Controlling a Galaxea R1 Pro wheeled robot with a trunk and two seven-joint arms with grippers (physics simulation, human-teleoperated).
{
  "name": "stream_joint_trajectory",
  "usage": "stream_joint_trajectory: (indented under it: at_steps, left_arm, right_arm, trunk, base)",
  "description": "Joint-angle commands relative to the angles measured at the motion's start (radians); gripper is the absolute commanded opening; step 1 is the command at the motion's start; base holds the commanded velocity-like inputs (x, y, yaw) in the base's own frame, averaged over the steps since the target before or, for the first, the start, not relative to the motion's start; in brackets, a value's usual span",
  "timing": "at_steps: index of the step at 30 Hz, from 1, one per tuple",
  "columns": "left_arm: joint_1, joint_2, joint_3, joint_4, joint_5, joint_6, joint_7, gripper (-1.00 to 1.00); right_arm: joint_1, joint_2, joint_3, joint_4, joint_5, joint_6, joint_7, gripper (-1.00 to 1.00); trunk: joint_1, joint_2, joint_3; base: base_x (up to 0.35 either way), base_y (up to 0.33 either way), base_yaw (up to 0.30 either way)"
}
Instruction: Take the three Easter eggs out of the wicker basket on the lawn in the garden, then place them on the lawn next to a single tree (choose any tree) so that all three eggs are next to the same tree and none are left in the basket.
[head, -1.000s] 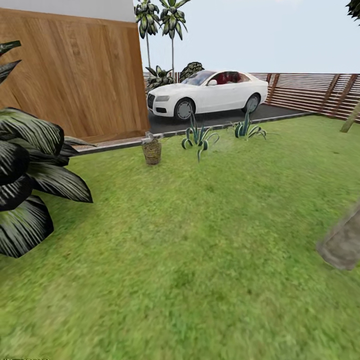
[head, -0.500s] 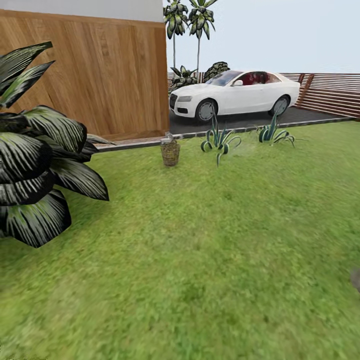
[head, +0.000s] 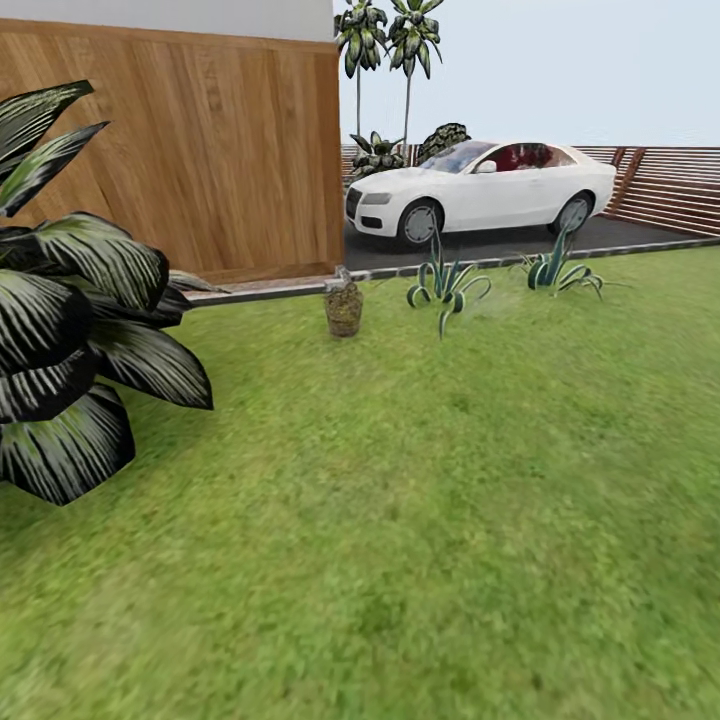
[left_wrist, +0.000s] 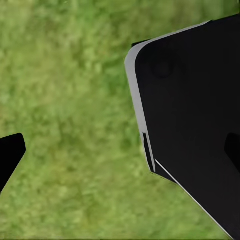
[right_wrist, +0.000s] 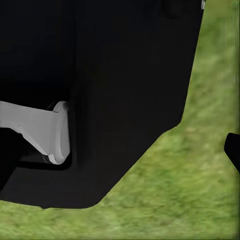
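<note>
The wicker basket (head: 343, 309) stands far off on the lawn (head: 420, 520), near the paved edge beside the wooden wall. It is too small here to make out the Easter eggs. The tree is out of view. In the left wrist view my left gripper (left_wrist: 120, 152) hangs over grass, with one black fingertip (left_wrist: 10, 156) at the frame's edge and the other dim against my dark body panel (left_wrist: 195, 115); it is open with nothing held. In the right wrist view my right gripper (right_wrist: 120, 150) is also over grass, with a fingertip (right_wrist: 233, 149) at the far edge, and is open with nothing held.
A big dark striped-leaf plant (head: 70, 320) crowds the near left. Two spiky plants (head: 445, 285) (head: 555, 270) grow right of the basket. Behind them are a white car (head: 480, 190) on asphalt, a slatted fence (head: 665, 185) and a tall wooden wall (head: 180, 150).
The whole head view has shifted, so the camera has turned left: basket, car and plants sit further right in the picture. The grey trunk base at the right edge has left the view.
</note>
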Motion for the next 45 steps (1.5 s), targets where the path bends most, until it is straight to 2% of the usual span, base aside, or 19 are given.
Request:
stream_joint_trajectory:
  at_steps: [1, 45]
  left_arm:
    - [0.000, 0.000, -0.004, 0.001, -0.001, -0.003, 0.001, 1.00]
    - [0.000, 0.000, -0.004, 0.001, -0.001, -0.004, 0.001, 1.00]
  right_arm:
    - [0.000, 0.000, 0.007, -0.001, 0.000, -0.001, -0.001, 1.00]
    - [0.001, 0.000, 0.007, -0.001, 0.000, -0.001, -0.001, 1.00]
  trunk:
    - [0.001, -0.001, -0.001]
    - [0.001, -0.001, -0.001]
  base:
    - [0.263, -0.157, 0.003]
    - [0.263, -0.163, 0.019]
